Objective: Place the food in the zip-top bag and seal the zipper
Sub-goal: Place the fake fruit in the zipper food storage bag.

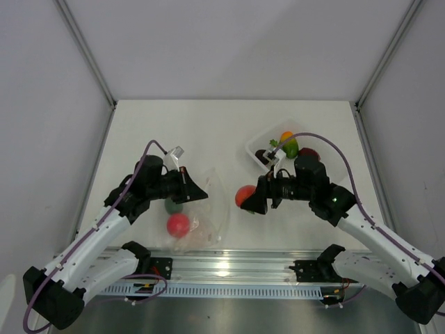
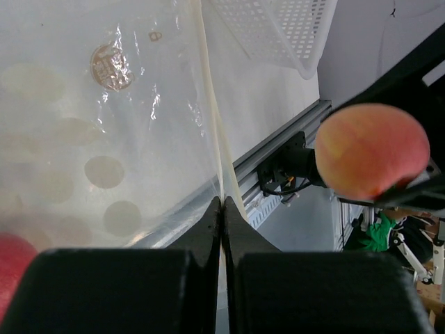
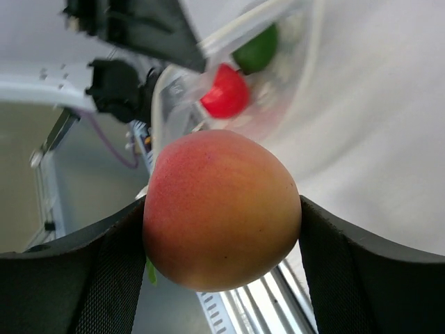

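The clear zip-top bag (image 1: 205, 219) lies at the near middle of the table. A red apple (image 1: 178, 224) and a green piece (image 1: 172, 206) sit inside it. My left gripper (image 1: 203, 194) is shut on the bag's mouth edge (image 2: 212, 149) and holds it up. My right gripper (image 1: 248, 200) is shut on the peach (image 3: 221, 209), held above the table just right of the bag mouth. The peach also shows in the left wrist view (image 2: 372, 149). The apple (image 3: 226, 92) and green piece (image 3: 256, 49) show through the bag in the right wrist view.
A rigid white basket with holes stands at the back right with an orange-green mango (image 1: 288, 145), a dark red piece (image 1: 311, 152) and a dark piece (image 1: 263, 154) in it. A metal rail (image 1: 229, 268) runs along the near table edge.
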{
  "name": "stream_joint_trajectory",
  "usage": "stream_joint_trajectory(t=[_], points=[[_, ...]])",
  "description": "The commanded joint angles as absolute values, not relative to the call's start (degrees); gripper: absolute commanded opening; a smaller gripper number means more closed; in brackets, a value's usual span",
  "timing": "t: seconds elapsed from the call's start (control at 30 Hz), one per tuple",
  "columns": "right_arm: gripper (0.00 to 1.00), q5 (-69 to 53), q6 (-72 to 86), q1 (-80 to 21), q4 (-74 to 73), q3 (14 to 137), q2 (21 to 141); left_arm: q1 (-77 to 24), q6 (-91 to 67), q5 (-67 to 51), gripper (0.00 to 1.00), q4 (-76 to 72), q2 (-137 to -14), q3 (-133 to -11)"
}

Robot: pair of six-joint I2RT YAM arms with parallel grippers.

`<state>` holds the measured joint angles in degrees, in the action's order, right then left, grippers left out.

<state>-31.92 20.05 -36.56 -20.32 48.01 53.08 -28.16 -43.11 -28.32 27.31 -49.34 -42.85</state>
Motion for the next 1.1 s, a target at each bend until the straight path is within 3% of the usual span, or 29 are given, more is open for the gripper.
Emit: stream_joint_trajectory(t=[0.0,0.2,0.63,0.73,0.87,1.07], points=[[0.61,-35.77,18.45,-43.3,-15.48,47.99,53.96,-28.48,-43.77,-30.58,0.01,24.43,-49.31,-42.71],[0.61,-33.23,18.1,-52.11,-9.85,47.99,59.22,-28.48,-44.47,-31.38,0.0,24.96,-48.25,-42.8],[0.64,-24.27,19.86,-54.58,-6.85,55.37,73.99,-28.48,-45.35,-30.67,0.01,28.57,-44.65,-43.59],[0.7,-22.68,19.78,-55.54,-8.26,57.3,76.45,-28.48,-45.88,-30.59,0.0,28.48,-43.51,-43.07],[0.97,-20.22,19.95,-57.04,-8.61,58.1,77.17,-28.56,-46.23,-30.24,0.01,28.48,-42.72,-42.45],[0.99,-18.2,20.04,-57.39,-8.79,57.48,75.94,-28.48,-46.06,-29.97,0.01,28.92,-42.1,-42.27]])
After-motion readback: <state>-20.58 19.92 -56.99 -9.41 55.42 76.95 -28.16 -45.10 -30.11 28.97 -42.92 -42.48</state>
